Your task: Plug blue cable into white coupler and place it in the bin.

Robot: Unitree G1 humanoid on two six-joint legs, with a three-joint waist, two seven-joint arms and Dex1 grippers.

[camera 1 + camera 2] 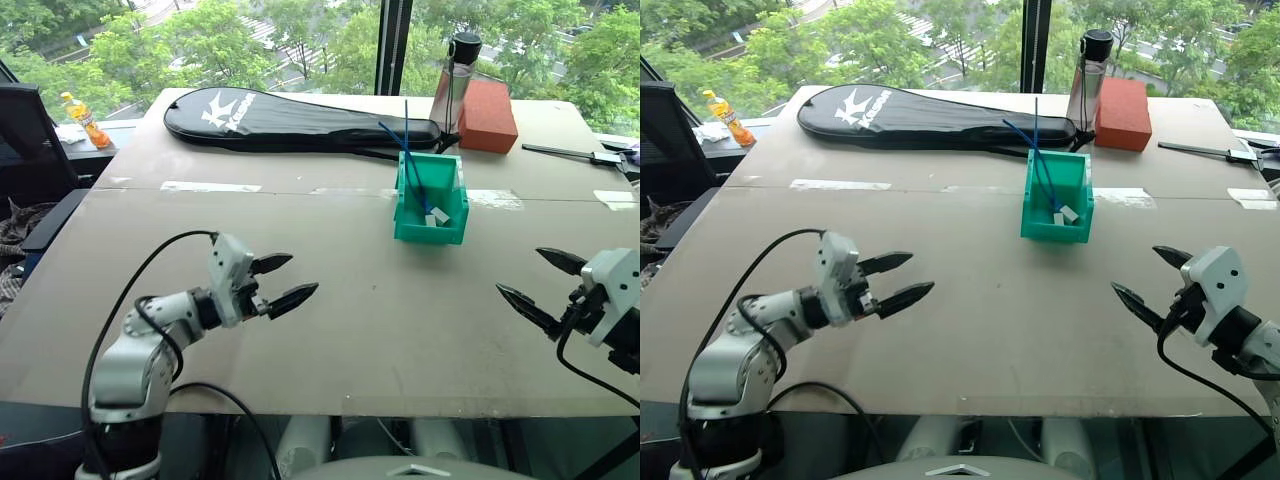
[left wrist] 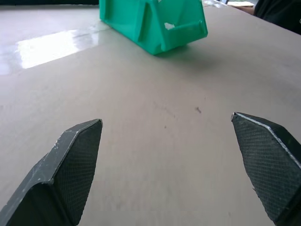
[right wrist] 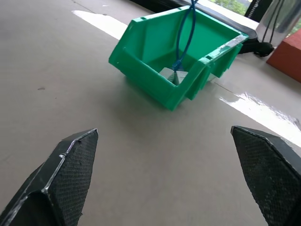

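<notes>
The teal-green bin [image 1: 430, 236] stands on the table right of centre, its low front toward me. Inside it, the blue cable [image 1: 418, 190] runs down to the white coupler [image 1: 437, 218] on the bin floor and sticks out over the back wall, beside a second, straighter blue cord. The right wrist view shows the same bin [image 3: 146, 66], blue cable [image 3: 188, 33] and coupler [image 3: 170, 73]. My left gripper [image 1: 303, 273] hovers open and empty near the front left. My right gripper [image 1: 520, 271] hovers open and empty near the front right. Both point inward toward the bin.
A black racket case [image 1: 300, 120] lies across the far side. A dark-capped bottle [image 1: 455, 80] and a red brick [image 1: 487, 115] stand behind the bin. A dark tool [image 1: 600, 156] lies at the far right. An orange bottle [image 1: 85, 118] sits off the left edge.
</notes>
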